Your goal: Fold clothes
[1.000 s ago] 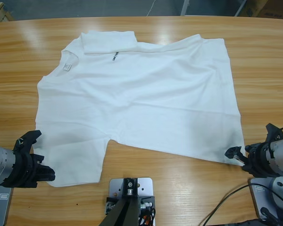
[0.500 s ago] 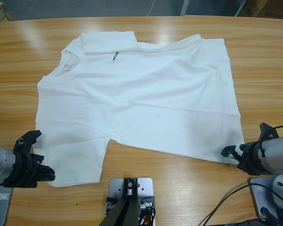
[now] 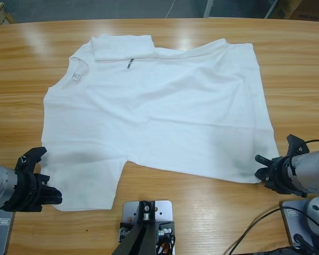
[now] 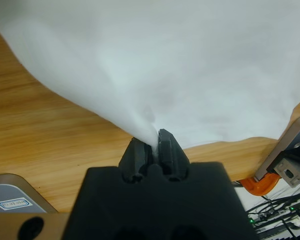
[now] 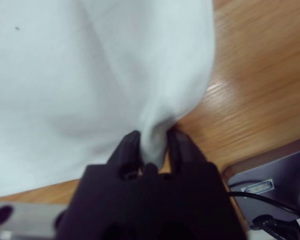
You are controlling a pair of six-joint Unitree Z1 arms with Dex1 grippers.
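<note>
A white T-shirt, the clothes [image 3: 159,111], lies spread flat on the wooden table [image 3: 287,69], neck label toward the far left and one sleeve folded over at the top. My left gripper [image 3: 49,197] is at the shirt's near left corner, shut on a pinch of the fabric [image 4: 190,75], which bunches up between the jaws of the left gripper [image 4: 152,142]. At the near right corner my right gripper [image 3: 259,171] pinches the hem; in the right wrist view the cloth [image 5: 90,75] is drawn into a fold held in the right gripper [image 5: 154,145].
Bare wood surrounds the shirt on every side. Black cables [image 3: 260,228] lie at the near right edge of the table. Beyond the far edge is grey floor with a box [image 3: 0,11] at the top left.
My right gripper moved in onto the shirt's near right corner and closed on the hem. The left arm has stayed put.
</note>
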